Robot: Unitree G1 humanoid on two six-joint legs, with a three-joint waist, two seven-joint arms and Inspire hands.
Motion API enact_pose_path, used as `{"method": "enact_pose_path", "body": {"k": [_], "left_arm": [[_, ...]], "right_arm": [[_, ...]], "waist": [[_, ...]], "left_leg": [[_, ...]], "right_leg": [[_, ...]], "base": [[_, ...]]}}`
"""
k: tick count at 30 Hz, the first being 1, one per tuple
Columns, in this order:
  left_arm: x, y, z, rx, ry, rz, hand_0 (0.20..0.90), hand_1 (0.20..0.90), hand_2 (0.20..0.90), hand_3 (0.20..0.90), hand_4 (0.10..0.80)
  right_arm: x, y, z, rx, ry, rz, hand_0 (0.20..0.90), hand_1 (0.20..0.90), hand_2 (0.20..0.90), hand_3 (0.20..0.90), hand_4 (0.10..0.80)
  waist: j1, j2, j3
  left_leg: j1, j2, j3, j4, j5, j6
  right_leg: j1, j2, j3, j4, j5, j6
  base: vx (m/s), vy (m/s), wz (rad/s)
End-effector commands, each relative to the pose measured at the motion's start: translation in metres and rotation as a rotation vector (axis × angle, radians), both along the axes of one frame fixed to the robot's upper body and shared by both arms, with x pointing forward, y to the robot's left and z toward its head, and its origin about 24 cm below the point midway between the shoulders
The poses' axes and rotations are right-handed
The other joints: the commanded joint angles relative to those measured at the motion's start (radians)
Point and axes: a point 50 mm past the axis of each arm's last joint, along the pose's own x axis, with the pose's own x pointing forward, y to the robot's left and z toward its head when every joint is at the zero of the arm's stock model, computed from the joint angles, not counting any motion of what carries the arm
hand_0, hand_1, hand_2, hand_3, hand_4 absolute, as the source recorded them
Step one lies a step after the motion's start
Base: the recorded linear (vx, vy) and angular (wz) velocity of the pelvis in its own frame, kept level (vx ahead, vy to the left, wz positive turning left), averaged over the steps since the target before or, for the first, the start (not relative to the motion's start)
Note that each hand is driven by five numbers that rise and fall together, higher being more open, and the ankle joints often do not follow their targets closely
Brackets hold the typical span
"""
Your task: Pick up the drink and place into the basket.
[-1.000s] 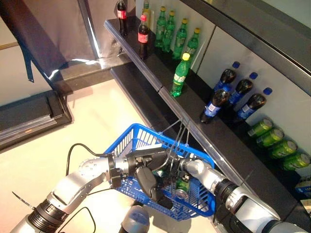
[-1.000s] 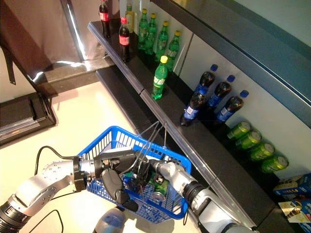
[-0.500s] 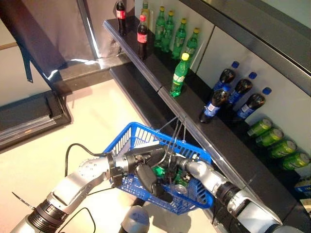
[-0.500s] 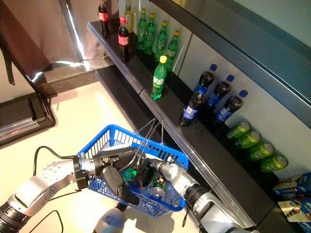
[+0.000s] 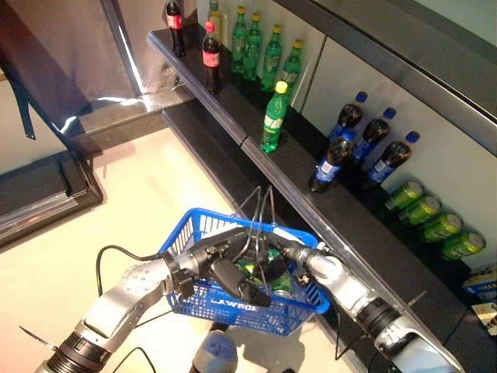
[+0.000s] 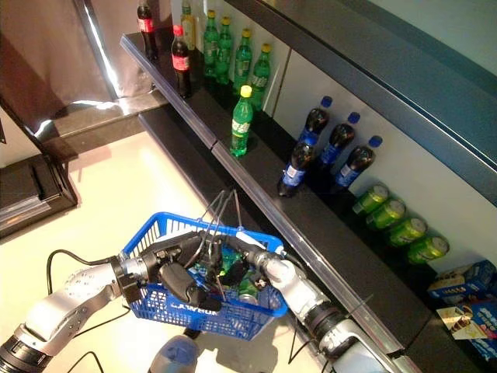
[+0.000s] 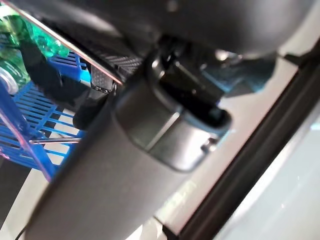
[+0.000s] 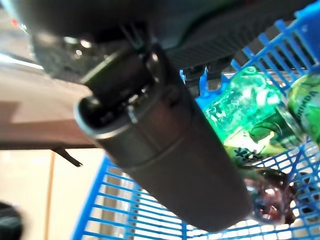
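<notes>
Two silver-grey arms of rounded metal segments end in dark hands, the left hand [image 5: 233, 276] black and glossy, the right hand [image 5: 273, 250] dark past a pale forearm. Black ribbed collars ring the wrists and elbows. Close up, a thick charcoal thumb [image 8: 165, 150] shows a smooth matte shell.

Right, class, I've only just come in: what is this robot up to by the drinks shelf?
The robot is loading drinks into a blue basket. Its left hand is at the basket by the wire handles, and its right hand reaches inside, over a green bottle lying there beside a can. The right hand is open and holds nothing. On the shelf, one green bottle stands apart at the front edge.
</notes>
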Motion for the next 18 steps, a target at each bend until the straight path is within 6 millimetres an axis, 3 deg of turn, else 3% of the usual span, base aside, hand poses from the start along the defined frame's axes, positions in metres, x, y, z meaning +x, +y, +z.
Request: {"method": "enact_pose_path", "body": {"k": [1, 9, 18], "left_arm": [[-0.008, -0.022, 0.143, -0.563, -0.828, -0.119, 0.3, 0.3, 0.3, 0.2, 0.1], [0.005, -0.005, 0.133, -0.537, -0.797, 0.091, 0.3, 0.3, 0.3, 0.2, 0.1], [0.019, 0.028, 0.1, -0.566, -0.687, 0.471, 0.3, 0.3, 0.3, 0.2, 0.1]], "right_arm": [[0.008, 0.007, 0.033, 0.11, -0.161, 0.011, 0.9, 0.9, 0.9, 0.9, 0.8], [0.002, -0.007, 0.065, 0.251, -0.297, -0.027, 0.9, 0.9, 0.9, 0.9, 0.8], [-0.016, -0.019, 0.074, 0.369, -0.39, -0.071, 0.9, 0.9, 0.9, 0.9, 0.8]], "waist": [[-0.044, 0.0, -0.201], [-0.093, 0.014, -0.203], [-0.152, 0.038, -0.211]], "left_leg": [[0.047, 0.03, 0.081, -0.003, -0.068, 0.013], [0.048, 0.036, 0.108, -0.003, -0.071, 0.017], [0.049, 0.044, 0.142, -0.003, -0.072, 0.02]], "right_leg": [[-0.014, -0.019, 0.05, 0.003, 0.036, -0.008], [-0.03, -0.018, 0.085, 0.003, 0.039, -0.002], [-0.052, -0.02, 0.133, 0.002, 0.043, 0.002]], "base": [[-0.036, 0.011, -0.17], [-0.035, 0.014, -0.1], [-0.019, 0.014, -0.16]]}}
